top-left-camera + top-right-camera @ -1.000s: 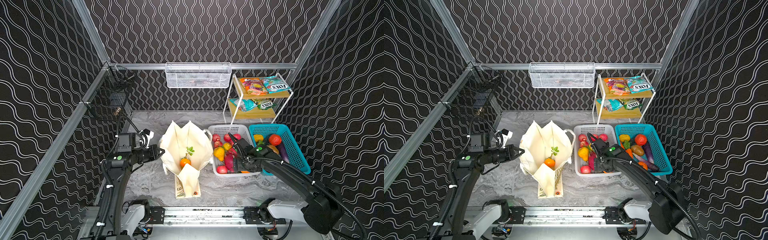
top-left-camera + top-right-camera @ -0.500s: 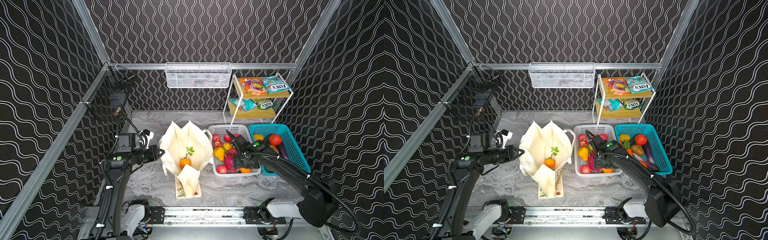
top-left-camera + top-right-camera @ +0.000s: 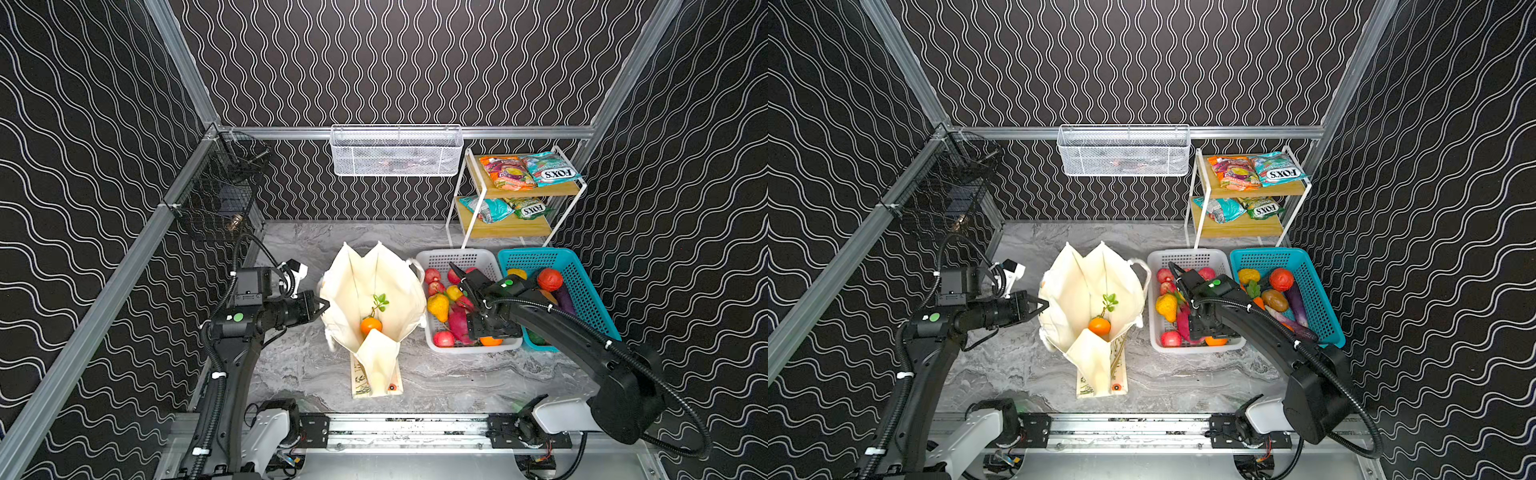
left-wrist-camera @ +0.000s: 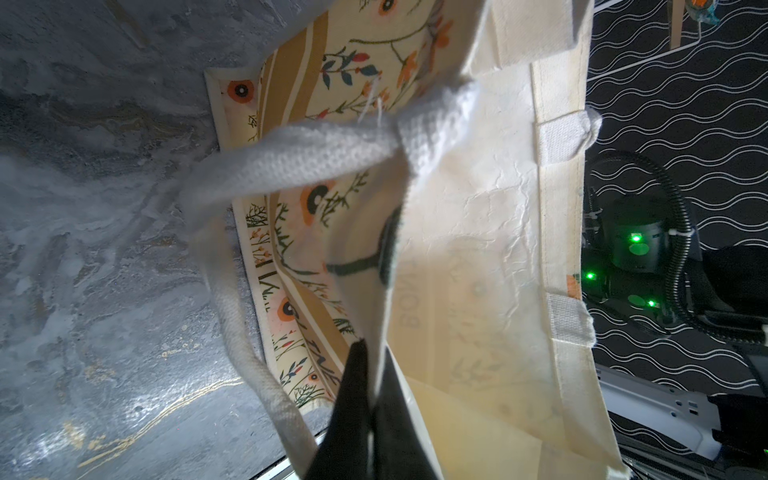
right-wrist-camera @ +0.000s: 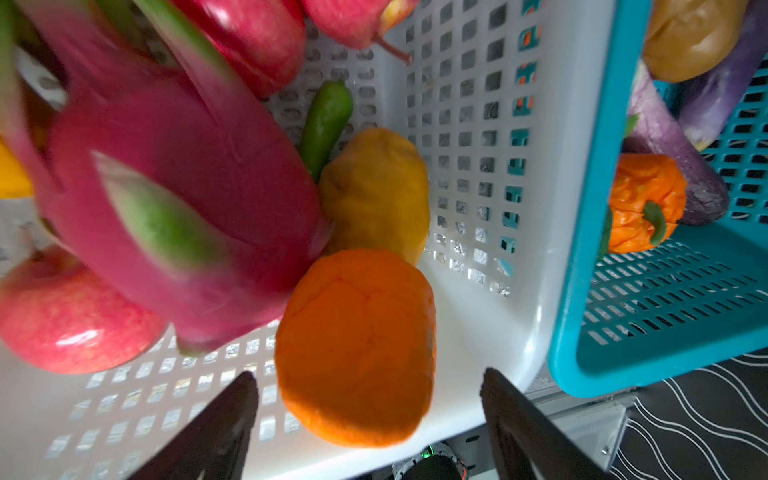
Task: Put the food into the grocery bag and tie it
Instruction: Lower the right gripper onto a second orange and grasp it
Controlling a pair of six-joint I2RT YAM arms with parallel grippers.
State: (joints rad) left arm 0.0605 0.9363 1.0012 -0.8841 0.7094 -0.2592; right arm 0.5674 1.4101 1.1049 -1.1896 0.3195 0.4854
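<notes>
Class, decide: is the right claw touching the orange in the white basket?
Apart. In the right wrist view the open right claw straddles the orange; the white basket floor shows between each finger and the fruit.

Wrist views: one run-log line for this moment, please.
left jaws: shut on grocery bag | right jaws: open, over orange in white basket

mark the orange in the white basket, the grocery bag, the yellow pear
orange point(image 5: 357, 349), right wrist view, peel centre
grocery bag point(image 3: 353, 286), in a top view, inner wall
yellow pear point(image 3: 438, 306), in a top view, belly
</notes>
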